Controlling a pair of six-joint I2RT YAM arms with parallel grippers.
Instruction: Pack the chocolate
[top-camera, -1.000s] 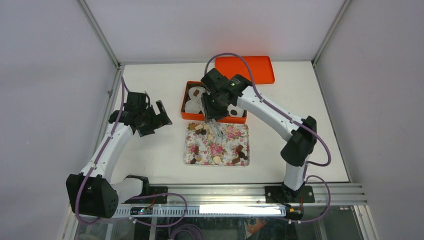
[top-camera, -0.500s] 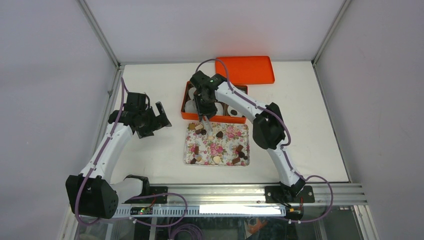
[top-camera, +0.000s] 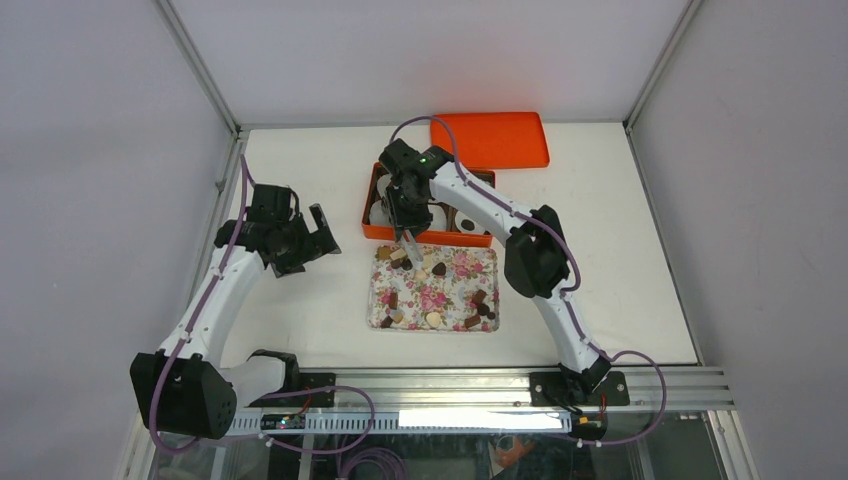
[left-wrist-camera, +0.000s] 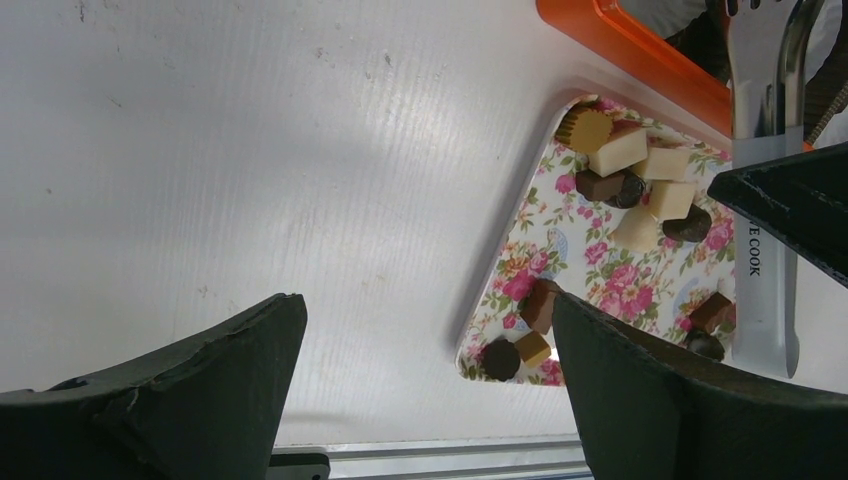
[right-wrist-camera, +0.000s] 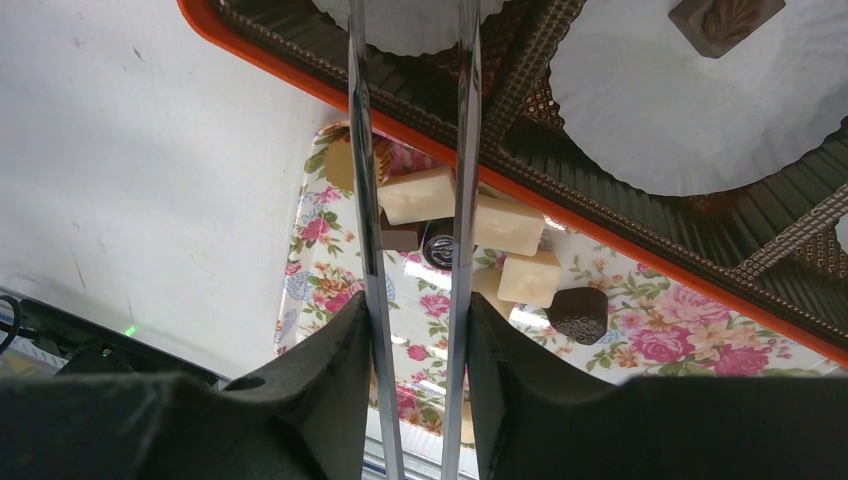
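Right gripper (right-wrist-camera: 418, 325) is clamped on metal tongs (right-wrist-camera: 362, 150), both arms pinched between its fingers; the tongs' tips run off the wrist frame. Left gripper (left-wrist-camera: 425, 305) has its jaws wide apart, holding nothing, over the white table (left-wrist-camera: 250, 150). Chocolate (right-wrist-camera: 418, 195) is clustered in the floral tray's (right-wrist-camera: 318, 232) corner beside the orange box (right-wrist-camera: 300, 75). Only the right wrist view shows a brown piece (right-wrist-camera: 725, 18) in a paper cup (right-wrist-camera: 690, 120).

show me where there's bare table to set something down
Bare table left of the floral tray, below the open left gripper, and right of the orange box. Crowded: tray's far-left corner, chocolates bunched under the right gripper's tongs.
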